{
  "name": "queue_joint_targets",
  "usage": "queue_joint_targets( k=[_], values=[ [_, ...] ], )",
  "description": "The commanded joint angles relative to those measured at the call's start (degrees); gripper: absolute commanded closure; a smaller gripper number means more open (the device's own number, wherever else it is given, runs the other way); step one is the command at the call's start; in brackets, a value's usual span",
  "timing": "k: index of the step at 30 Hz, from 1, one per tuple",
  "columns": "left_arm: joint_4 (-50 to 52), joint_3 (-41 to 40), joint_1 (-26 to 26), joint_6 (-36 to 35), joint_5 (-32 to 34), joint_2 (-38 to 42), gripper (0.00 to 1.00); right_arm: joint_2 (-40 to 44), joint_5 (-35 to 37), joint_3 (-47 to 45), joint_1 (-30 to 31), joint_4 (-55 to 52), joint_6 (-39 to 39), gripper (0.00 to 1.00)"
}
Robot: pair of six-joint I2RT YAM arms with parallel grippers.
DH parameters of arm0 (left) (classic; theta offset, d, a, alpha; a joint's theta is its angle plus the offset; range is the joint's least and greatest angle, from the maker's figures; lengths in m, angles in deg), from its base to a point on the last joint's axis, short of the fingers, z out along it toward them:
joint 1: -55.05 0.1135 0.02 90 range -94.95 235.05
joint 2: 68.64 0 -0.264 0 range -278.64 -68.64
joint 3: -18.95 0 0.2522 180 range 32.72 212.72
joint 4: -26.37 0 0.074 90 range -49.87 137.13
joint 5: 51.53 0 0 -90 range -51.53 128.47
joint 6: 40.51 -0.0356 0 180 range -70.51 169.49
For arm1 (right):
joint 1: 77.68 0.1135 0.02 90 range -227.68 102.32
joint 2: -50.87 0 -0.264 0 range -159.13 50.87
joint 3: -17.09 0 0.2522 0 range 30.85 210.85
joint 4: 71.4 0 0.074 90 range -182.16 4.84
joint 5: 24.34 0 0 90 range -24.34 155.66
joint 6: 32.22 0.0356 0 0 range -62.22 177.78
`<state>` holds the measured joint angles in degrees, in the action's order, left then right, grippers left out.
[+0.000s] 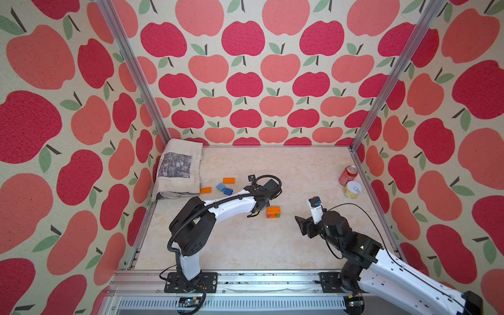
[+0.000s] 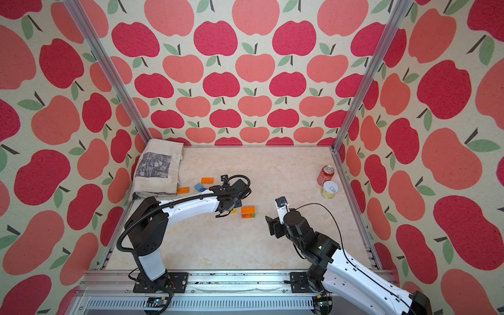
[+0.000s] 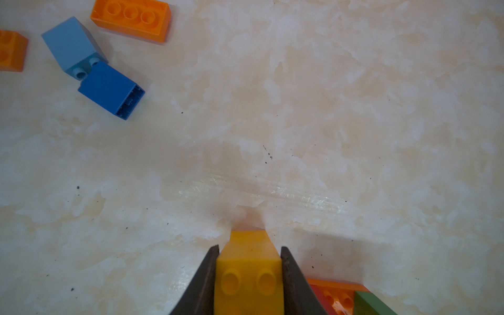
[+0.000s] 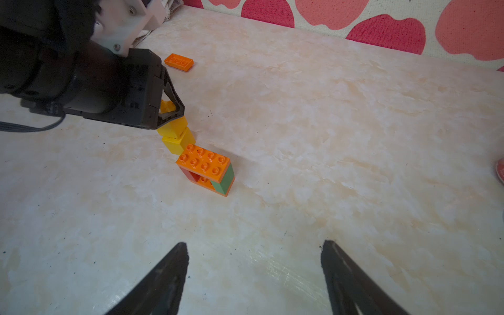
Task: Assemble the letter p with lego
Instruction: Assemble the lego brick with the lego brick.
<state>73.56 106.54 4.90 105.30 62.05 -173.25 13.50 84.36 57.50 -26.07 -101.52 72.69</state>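
My left gripper (image 3: 249, 248) is shut on a yellow lego brick (image 3: 248, 272), with a finger on each side. In the right wrist view that yellow lego (image 4: 177, 133) is two joined bricks hanging from the left gripper (image 4: 174, 109), right beside a small frame of orange, red and green lego (image 4: 207, 170). The frame (image 1: 273, 212) stands mid-table in both top views. Two orange bricks (image 1: 228, 180) (image 1: 205, 190), a light blue brick (image 1: 220, 186) and a blue brick (image 1: 228, 191) lie loose further back. My right gripper (image 4: 254, 244) is open and holds nothing, some way right of the frame.
A folded printed cloth (image 1: 180, 170) lies in the back left corner. A red soda can (image 1: 348, 174) and a yellow tin (image 1: 352, 189) stand by the right wall. Metal frame posts and apple-patterned walls enclose the marbled table (image 1: 245, 245).
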Motion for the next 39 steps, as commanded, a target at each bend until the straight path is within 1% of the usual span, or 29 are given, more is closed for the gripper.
queue_joint_targets(
  k=[1,5,8,16,22,26,31,35,39],
  values=[
    [3.53,-0.96,-0.78,-0.62,-2.32,-2.13,0.86,-0.49,-0.05,-0.82,-0.33,1.13,0.60,0.20],
    [8.42,2.29,-1.41,0.34,-0.13,-3.82,0.85,-0.86,0.10,-0.73,-0.37,1.03,0.59,0.20],
    [10.43,3.26,-1.84,1.24,0.77,-4.78,0.84,-0.63,0.20,-0.74,-0.37,1.00,0.63,0.20],
    [4.44,-0.77,-1.27,1.41,-3.50,-5.15,0.84,-0.35,0.31,-0.73,-0.37,0.80,0.63,0.20],
    [3.94,-2.97,-1.28,0.92,-5.06,-6.06,0.85,-0.25,0.77,-0.74,-0.38,0.63,0.57,0.19],
    [3.17,-4.95,-2.03,0.20,-5.04,-5.62,0.86,-0.30,1.07,-0.81,-0.40,0.72,0.62,0.19],
    [2.85,-4.83,-3.04,-0.68,-4.46,-5.40,0.88,-0.77,1.34,-0.75,-0.47,0.80,0.53,0.19],
    [1.96,-5.49,-2.61,-0.88,-5.02,-5.41,0.91,-0.88,1.43,-0.71,-0.46,0.67,0.55,0.19],
    [-0.38,-7.27,-0.65,-2.02,-8.56,-5.58,0.90,-0.95,1.52,-0.73,-0.46,0.54,0.57,0.19]
  ],
)
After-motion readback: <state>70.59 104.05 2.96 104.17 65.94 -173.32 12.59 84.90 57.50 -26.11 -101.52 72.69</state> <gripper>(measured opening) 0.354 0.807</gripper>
